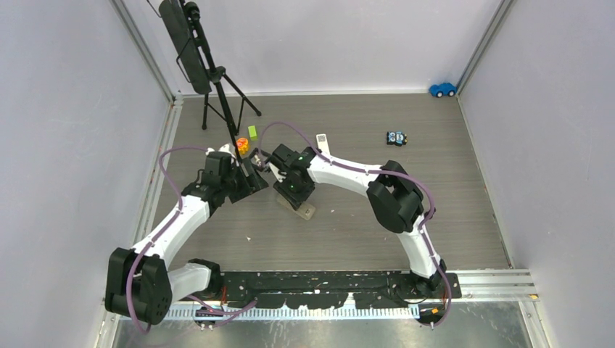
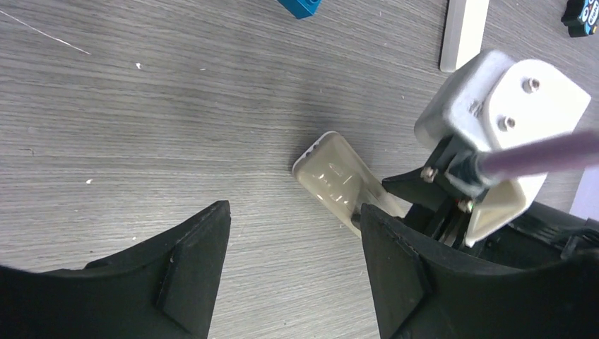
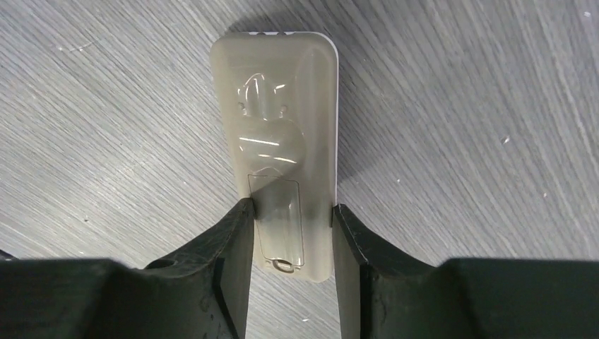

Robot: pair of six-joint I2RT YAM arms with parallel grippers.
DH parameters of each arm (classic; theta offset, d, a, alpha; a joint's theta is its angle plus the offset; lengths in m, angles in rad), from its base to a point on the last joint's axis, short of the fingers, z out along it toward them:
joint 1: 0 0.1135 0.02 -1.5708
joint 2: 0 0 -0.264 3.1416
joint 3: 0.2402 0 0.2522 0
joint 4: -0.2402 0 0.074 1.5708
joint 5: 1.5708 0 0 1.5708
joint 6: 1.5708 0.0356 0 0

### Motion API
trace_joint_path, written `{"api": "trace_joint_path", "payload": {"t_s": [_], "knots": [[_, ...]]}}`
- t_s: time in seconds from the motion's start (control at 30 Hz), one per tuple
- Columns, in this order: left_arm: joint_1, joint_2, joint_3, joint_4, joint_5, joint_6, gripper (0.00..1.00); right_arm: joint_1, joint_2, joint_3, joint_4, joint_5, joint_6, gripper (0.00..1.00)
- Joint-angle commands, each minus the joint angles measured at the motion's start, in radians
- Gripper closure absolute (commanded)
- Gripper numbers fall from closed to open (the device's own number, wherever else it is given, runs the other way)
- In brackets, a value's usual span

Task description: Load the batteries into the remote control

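Observation:
The remote control (image 3: 275, 106) is a beige slab lying back side up on the table, with its battery cover closed; it also shows in the overhead view (image 1: 305, 211) and the left wrist view (image 2: 333, 179). My right gripper (image 3: 291, 212) is shut on its near end, one finger against each long side. My left gripper (image 2: 293, 212) hangs open just left of the remote, nothing held between its fingers. In the overhead view the left gripper (image 1: 254, 178) sits close beside the right gripper (image 1: 296, 197). I cannot make out the batteries in any view.
A slim white bar (image 1: 321, 140) lies behind the arms. A small orange piece (image 1: 242, 145) and a green block (image 1: 252, 132) sit by a black tripod (image 1: 217, 87). A small toy car (image 1: 395, 138) and a blue car (image 1: 442, 89) are at the back right.

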State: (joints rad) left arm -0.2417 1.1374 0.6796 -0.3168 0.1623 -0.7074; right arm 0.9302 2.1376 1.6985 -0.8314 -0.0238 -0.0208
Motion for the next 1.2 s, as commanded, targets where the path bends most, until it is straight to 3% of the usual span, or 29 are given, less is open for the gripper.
{"api": "trace_joint_path", "payload": {"t_s": [0.0, 0.17, 0.27, 0.47, 0.6, 0.93, 1.03, 1.17], "knots": [[0.004, -0.04, 0.005, -0.004, 0.043, -0.015, 0.3, -0.02, -0.031, -0.022, 0.076, -0.008, 0.144, 0.61], [0.004, -0.101, -0.032, 0.056, 0.093, -0.029, 0.22, -0.073, -0.185, -0.189, 0.275, -0.117, 0.316, 0.61], [0.004, -0.098, -0.028, 0.06, 0.105, -0.03, 0.21, -0.083, -0.229, -0.224, 0.308, -0.129, 0.359, 0.57], [0.004, -0.091, -0.028, 0.045, 0.091, -0.017, 0.19, -0.065, -0.206, -0.223, 0.287, -0.102, 0.357, 0.2], [0.004, -0.102, -0.023, 0.001, 0.028, -0.004, 0.17, -0.033, -0.134, -0.142, 0.2, -0.001, 0.337, 0.12], [0.004, -0.121, 0.007, -0.132, -0.202, 0.029, 0.01, 0.053, 0.097, 0.13, -0.04, 0.195, 0.293, 0.13], [0.004, -0.121, 0.012, -0.15, -0.235, 0.024, 0.0, 0.056, 0.115, 0.16, -0.057, 0.235, 0.326, 0.24], [0.004, -0.12, 0.01, -0.151, -0.243, 0.007, 0.0, 0.056, 0.12, 0.172, -0.076, 0.281, 0.373, 0.48]]}}
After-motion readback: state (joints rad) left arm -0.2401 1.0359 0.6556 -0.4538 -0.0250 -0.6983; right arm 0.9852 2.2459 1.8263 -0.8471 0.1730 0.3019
